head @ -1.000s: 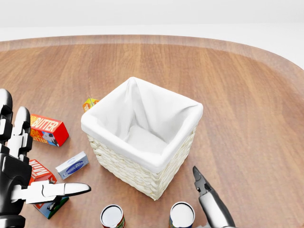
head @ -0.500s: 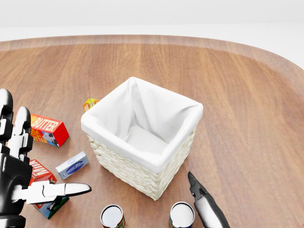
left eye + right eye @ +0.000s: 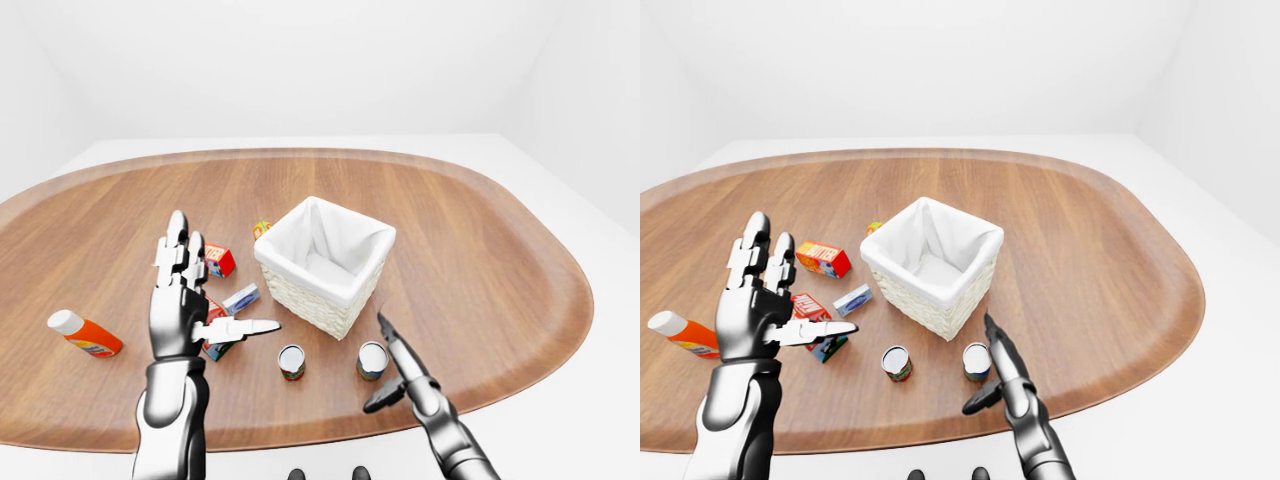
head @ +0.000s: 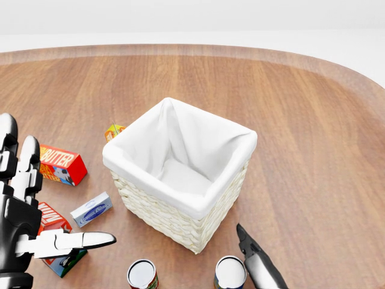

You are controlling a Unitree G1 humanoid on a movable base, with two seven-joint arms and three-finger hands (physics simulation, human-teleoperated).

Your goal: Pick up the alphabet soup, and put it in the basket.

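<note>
The alphabet soup can [image 3: 372, 360] stands upright near the table's bottom edge, just below the basket's lower corner; it also shows in the head view [image 4: 230, 272]. The white-lined wicker basket [image 4: 135, 205] holds nothing. My right hand [image 3: 396, 366] is open, fingers straight, close to the right side of the can without closing on it. My left hand [image 3: 190, 300] is raised open at the left, thumb pointing right, holding nothing.
A second can with a red and green label [image 3: 291, 361] stands left of the soup. Left of the basket lie a butter box [image 4: 60, 164], a small blue box [image 4: 91, 209], a red box [image 4: 51, 217] and an orange carton [image 4: 113, 130]. An orange bottle [image 3: 85, 335] lies far left.
In the head view my right hand has slid left and lower, closer to the soup can. The left hand and the objects have stayed put.
</note>
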